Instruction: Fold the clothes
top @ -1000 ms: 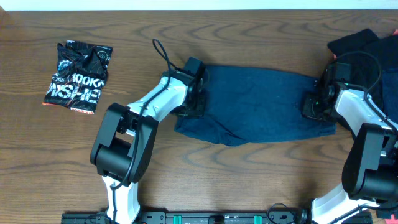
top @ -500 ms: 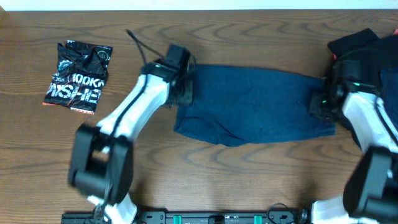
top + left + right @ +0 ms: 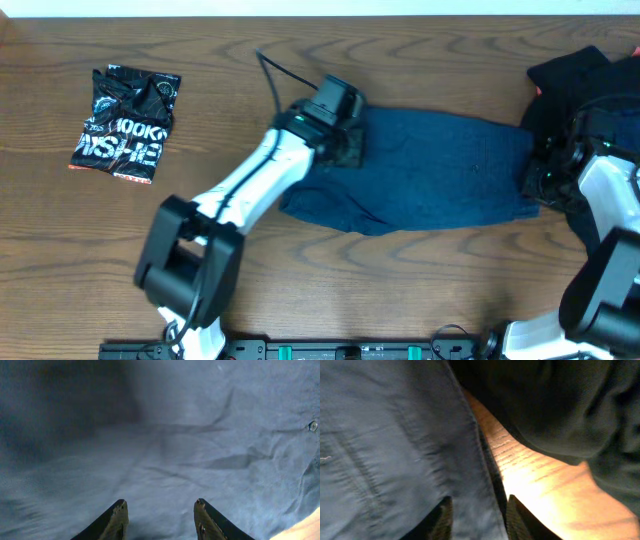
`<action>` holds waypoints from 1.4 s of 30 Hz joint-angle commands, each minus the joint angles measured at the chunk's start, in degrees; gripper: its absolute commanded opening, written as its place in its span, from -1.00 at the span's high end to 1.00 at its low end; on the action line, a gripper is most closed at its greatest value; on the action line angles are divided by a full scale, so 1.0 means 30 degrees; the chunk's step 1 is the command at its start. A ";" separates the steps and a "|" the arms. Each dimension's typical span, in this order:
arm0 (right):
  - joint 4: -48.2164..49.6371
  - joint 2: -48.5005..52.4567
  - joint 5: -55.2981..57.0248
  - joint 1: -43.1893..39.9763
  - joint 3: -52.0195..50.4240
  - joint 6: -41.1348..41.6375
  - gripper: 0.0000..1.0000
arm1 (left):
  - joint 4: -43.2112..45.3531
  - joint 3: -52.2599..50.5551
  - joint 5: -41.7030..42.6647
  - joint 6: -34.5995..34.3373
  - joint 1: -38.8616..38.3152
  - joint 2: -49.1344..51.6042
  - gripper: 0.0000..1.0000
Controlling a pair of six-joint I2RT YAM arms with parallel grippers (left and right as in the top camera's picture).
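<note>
Since the earlier overhead view the left pincer (image 3: 345, 140) has swung inward from the left edge of the blue garment (image 3: 430, 175) and now hangs over its upper left part, while the right pincer (image 3: 540, 180) has drifted outward to the right-hand edge. Nearest the arm bases, bare bench (image 3: 450, 290) lies in front of the garment, which is spread across the middle with a small crease along its near edge. Left wrist view: fingers apart, nothing between them, above rumpled cloth bearing a button (image 3: 312, 425). Right wrist view: fingers likewise apart, the garment's hem lying between them unpinched, with wood showing beside it. Farther back on the right sits a heap of dark clothes (image 3: 565, 70), just beside the garment's corner; far left, well apart, lies a printed packet (image 3: 125, 120). Step in hand, by judgement: repositioning for a grasp before the first fold. The next move calls for both pincers to close on matching edge points and carry the cloth across together.
</note>
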 commanded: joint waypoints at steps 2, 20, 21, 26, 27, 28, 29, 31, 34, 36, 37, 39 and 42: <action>0.0233 0.1326 -0.0073 -0.0437 -0.0146 -0.0947 0.24 | 0.0860 -0.0044 0.0138 -0.1858 -0.1399 0.0714 0.10; 0.1100 0.3905 -0.6732 -0.0714 -0.0146 -0.3118 -0.32 | 0.0481 -0.0095 -0.2878 -0.7410 -0.3424 0.3723 0.10; 0.1064 0.3905 -0.6943 -0.0714 -0.0146 -0.3118 -0.43 | 0.0452 -0.0131 -0.3279 -0.7453 -0.3249 0.3723 0.10; 0.0991 0.3905 -0.6921 -0.0721 -0.0138 -0.3126 -0.80 | 0.0466 -0.0146 -0.3687 -0.7461 -0.2062 0.3723 0.10; 0.1151 0.3905 -0.6929 -0.0721 -0.0109 -0.3126 -0.81 | 0.0466 -0.0146 -0.3657 -0.7453 -0.1887 0.3723 0.10; 0.1341 0.3905 -0.6943 -0.0721 -0.0095 -0.3126 -0.82 | 0.0466 -0.0146 -0.3512 -0.7446 -0.1712 0.3723 0.10; 0.1581 0.3905 -0.7118 -0.0714 -0.0080 -0.3126 -0.82 | 0.0481 -0.0146 -0.3206 -0.7453 -0.1552 0.3723 0.10; 0.1894 0.3898 -0.8269 -0.0721 -0.0036 -0.3257 -0.83 | 0.0532 -0.0146 -0.2535 -0.7446 -0.1370 0.3723 0.10; 0.1814 0.3898 -1.0346 -0.0721 0.0022 -0.4575 -0.83 | 0.0867 -0.0146 -0.2084 -0.7111 -0.1333 0.3679 0.09; 0.1719 0.3898 -1.1074 -0.0787 0.0022 -0.4801 -0.86 | 0.1042 -0.0146 -0.2084 -0.6564 -0.1333 0.3606 0.10; 0.1632 0.3898 -1.1460 -0.0889 0.0022 -0.4925 -0.88 | 0.1056 -0.0146 -0.2106 -0.6499 -0.1333 0.3577 0.10; 0.1596 0.3898 -1.1511 -0.1086 0.0022 -0.4976 -0.87 | 0.1056 -0.0146 -0.2091 -0.6513 -0.1319 0.3577 0.09; 0.1617 0.3898 -1.1497 -0.1647 0.0022 -0.4983 -0.87 | 0.1056 -0.0146 -0.1792 -0.6513 -0.1319 0.3577 0.09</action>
